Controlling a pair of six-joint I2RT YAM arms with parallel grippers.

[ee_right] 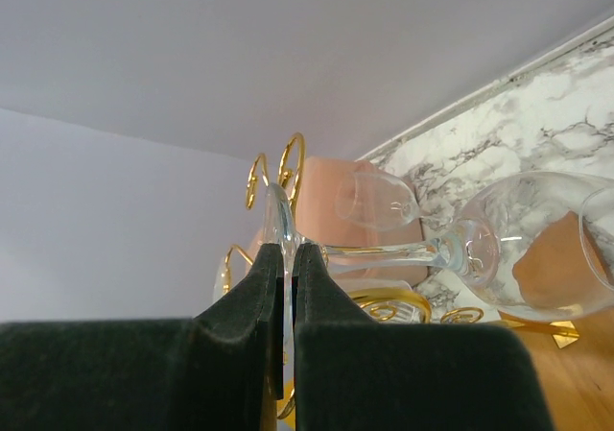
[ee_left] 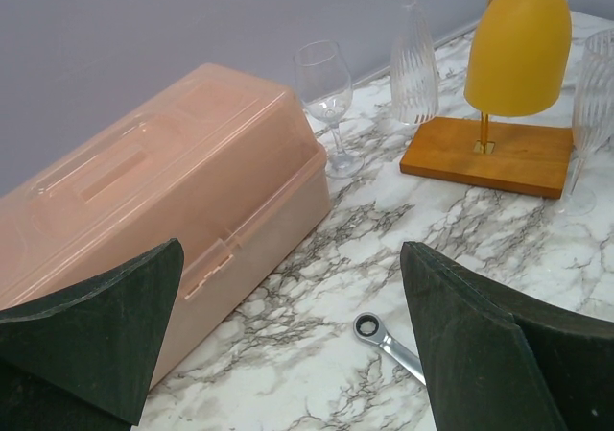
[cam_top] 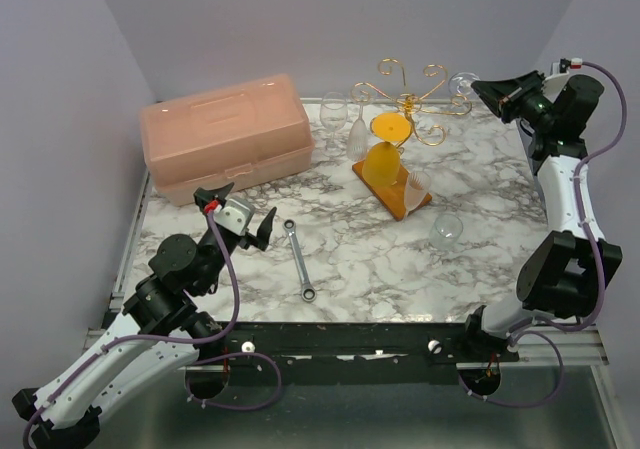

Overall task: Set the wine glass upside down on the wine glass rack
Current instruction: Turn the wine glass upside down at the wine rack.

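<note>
Right gripper (ee_right: 288,258) pinched tight on the wine glass (ee_right: 470,249) foot, hard beside the wine glass rack (cam_top: 408,102) scrolls. Left gripper (ee_left: 293,258) gapes wide above open marble table (ee_left: 480,229).

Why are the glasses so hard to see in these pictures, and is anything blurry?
Top view: soft, even light with faint shadows, so the lone glass nearly melts into the marble tabletop. Left wrist view: the left claw's fingers loom dark at the bottom, while the pink box is crisp. Right wrist view: tilted, with white glints on the held glass.
</note>
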